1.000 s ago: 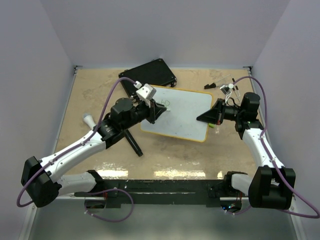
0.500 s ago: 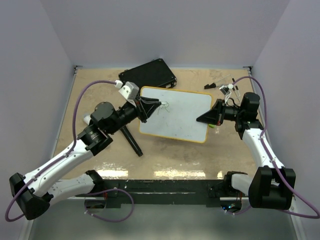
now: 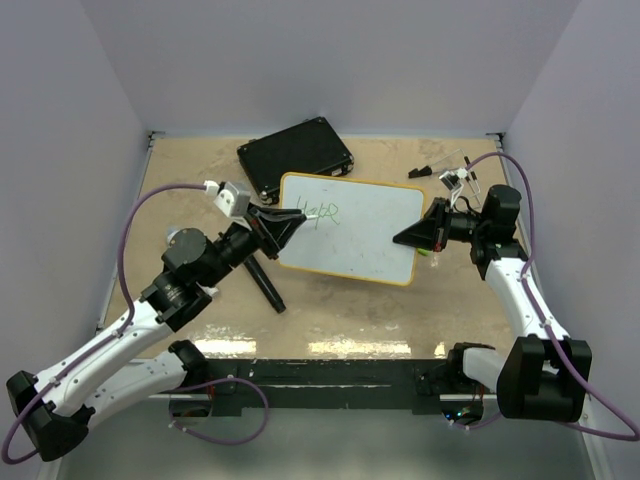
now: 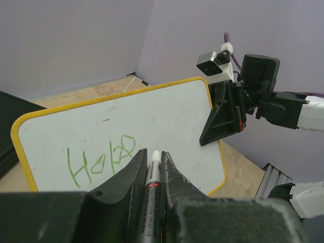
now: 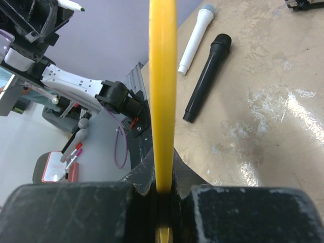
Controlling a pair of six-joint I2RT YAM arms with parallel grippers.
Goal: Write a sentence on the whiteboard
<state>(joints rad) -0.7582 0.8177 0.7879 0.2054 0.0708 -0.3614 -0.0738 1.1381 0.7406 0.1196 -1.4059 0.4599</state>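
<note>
The whiteboard (image 3: 365,235) lies tilted at mid table, white with a yellow rim (image 5: 162,76). The sentence (image 3: 322,212) is a short run of green scribbles near its upper left corner, also plain in the left wrist view as green letters (image 4: 101,159) on the board (image 4: 167,111). My left gripper (image 3: 296,216) is shut on a white marker (image 4: 153,172), whose tip points at the board just beside the writing. My right gripper (image 3: 405,238) is shut on the board's right edge, the rim clamped between its fingers (image 5: 163,167).
A black case (image 3: 296,152) lies behind the board's left corner. A black marker-like stick (image 3: 265,285) and a white one (image 3: 178,237) lie on the table left of the board. Small black items (image 3: 420,171) sit at the back right. Walls close in on three sides.
My left arm has drawn back to the left off the board's middle, uncovering the green writing. The right arm and the board have stayed put.
</note>
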